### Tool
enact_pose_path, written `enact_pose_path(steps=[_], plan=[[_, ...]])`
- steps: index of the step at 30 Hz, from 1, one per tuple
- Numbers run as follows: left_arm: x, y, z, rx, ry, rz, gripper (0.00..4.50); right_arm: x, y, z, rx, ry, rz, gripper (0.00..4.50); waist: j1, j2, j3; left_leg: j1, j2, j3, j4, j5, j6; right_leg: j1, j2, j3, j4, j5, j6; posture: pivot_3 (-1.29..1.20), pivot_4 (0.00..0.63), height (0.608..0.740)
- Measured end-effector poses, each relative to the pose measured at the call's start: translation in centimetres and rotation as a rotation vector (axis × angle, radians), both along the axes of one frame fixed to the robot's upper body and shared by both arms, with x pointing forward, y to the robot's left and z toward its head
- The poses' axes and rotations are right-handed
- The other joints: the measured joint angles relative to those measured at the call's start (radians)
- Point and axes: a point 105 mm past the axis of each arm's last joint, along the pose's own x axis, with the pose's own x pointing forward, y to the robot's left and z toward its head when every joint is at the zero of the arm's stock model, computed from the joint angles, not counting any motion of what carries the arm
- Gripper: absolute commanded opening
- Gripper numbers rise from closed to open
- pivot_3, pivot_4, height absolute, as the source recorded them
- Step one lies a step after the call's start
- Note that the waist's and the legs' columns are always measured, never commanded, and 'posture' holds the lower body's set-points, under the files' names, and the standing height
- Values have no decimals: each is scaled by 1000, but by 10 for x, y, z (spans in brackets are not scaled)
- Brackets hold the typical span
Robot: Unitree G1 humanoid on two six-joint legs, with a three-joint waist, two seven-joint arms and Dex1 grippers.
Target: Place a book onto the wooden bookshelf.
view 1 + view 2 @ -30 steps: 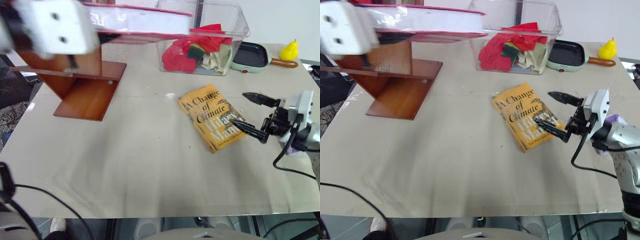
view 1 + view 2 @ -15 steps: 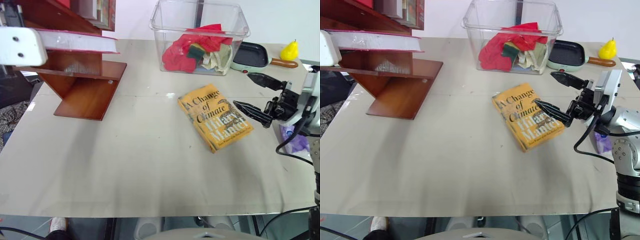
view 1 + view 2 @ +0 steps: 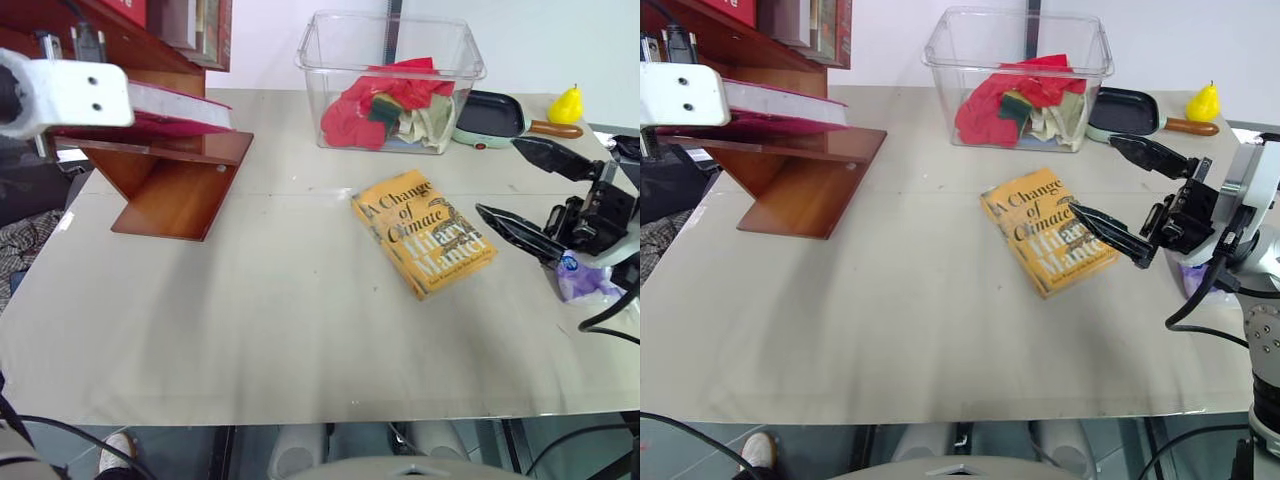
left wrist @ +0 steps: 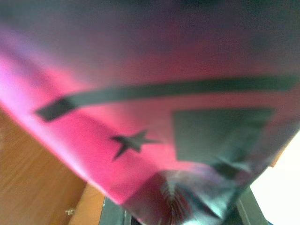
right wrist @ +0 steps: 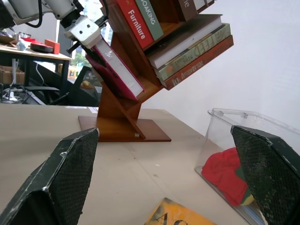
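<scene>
While the left gripper (image 5: 84, 33) clamps the pink book (image 3: 180, 105) against the wooden bookshelf (image 3: 170, 185), the right gripper (image 3: 530, 190) hangs spread wide. Below it lies a yellow paperback (image 3: 422, 232) on the tabletop (image 3: 280, 330).

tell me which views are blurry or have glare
Left wrist view: the book sits so close that its pink cover is smeared and out of focus. Left eye view: sharp, with soft glare along the table near its front edge. Right wrist view: the shelf is crisp, the white wall behind bright.
</scene>
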Motion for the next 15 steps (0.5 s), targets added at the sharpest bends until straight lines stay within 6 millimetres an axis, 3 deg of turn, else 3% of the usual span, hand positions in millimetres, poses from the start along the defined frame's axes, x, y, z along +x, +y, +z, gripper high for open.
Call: enact_pose_path(steps=[15], plan=[[9,8,-18,70,18,2,305,2,1,-2,2,13,-2,4500,0,6,-4,2,-1,1,0,0,0,1,-1,1,2,-2,1,0,150,740]])
